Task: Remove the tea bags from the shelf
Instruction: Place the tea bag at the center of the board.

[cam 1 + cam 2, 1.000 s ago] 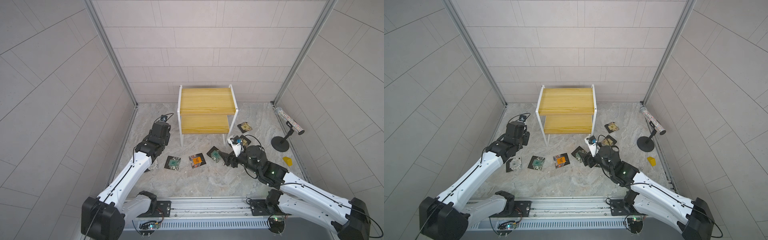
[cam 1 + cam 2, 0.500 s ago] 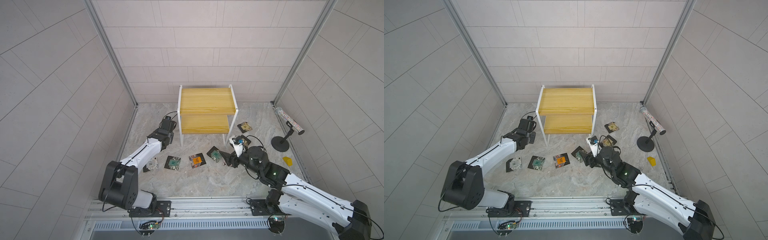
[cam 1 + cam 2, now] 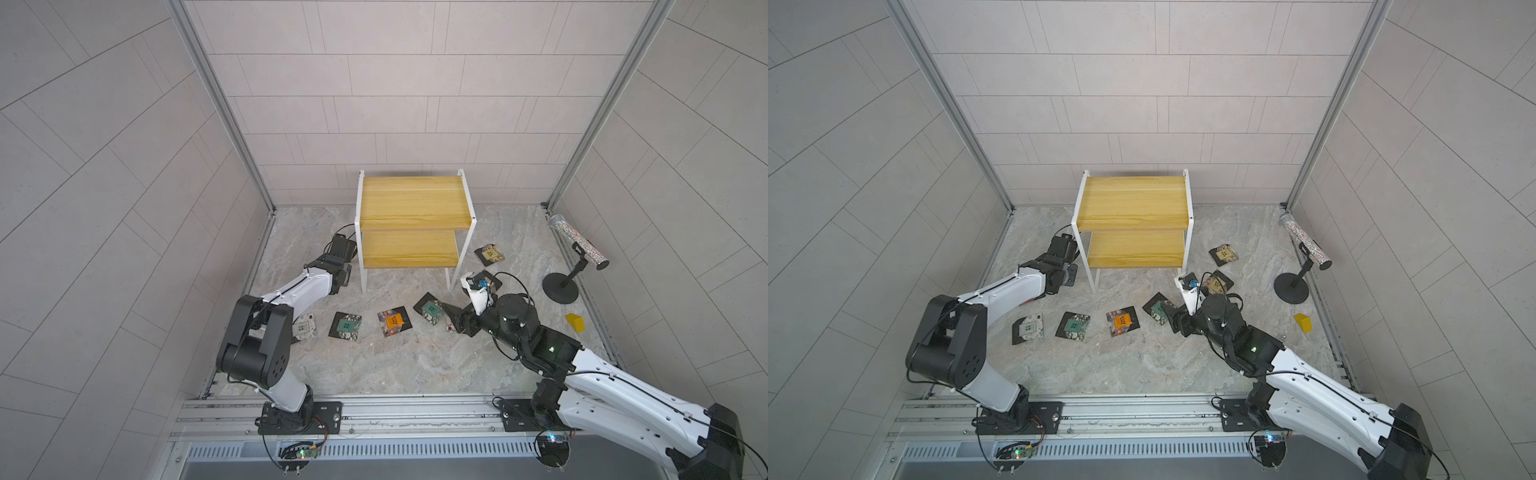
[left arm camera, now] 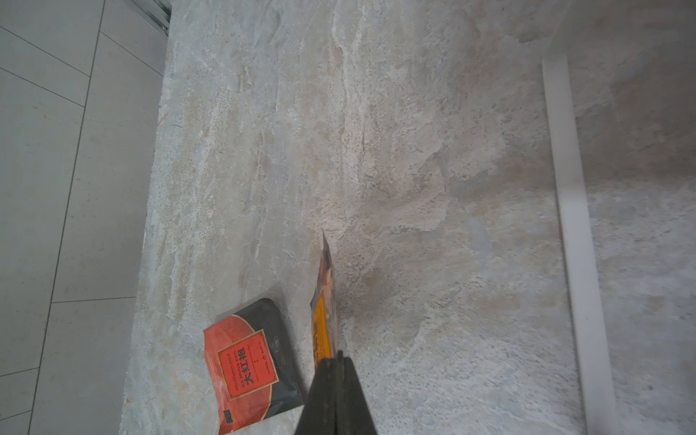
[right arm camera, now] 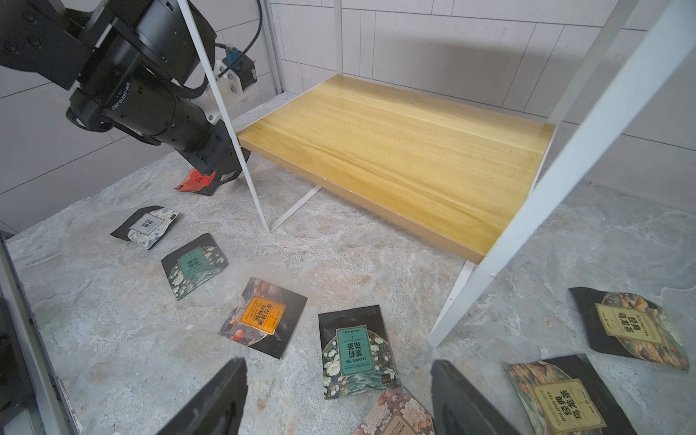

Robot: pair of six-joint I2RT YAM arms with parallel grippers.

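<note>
Right gripper: nearest the front, jaws wide apart and empty, low over the bench.
Under it: a teal sachet lies flat just ahead of the open jaws, with a pink sachet at its near corner.
Right arm pose: reaches forward from its base with the wrist dropped, pointing toward the front of the shelf.
Loose sachets: an orange sachet, a second teal sachet and a white-label sachet trail off toward the left arm. A near tan sachet and a far tan sachet lie on the right arm's side. All are flat on the bench, off the shelf.
Left gripper: jaws pressed together on one end of an orange-faced sachet.
Key relation: the held sachet juts straight out past the fingertips, edge-on, its long axis in line with the gripper, over bare bench. A red sachet lies flat just beside it. The shelf's white frame bar is well apart on the other side.
Likely next move: a release. It should land clear of the shelf, though it may overlap the red sachet.
Left arm pose: elbow high near its base, forearm stretched low beside the shelf's left side.
Shelf boards: both look bare in both top views, so this looks like the last sachet.
</note>
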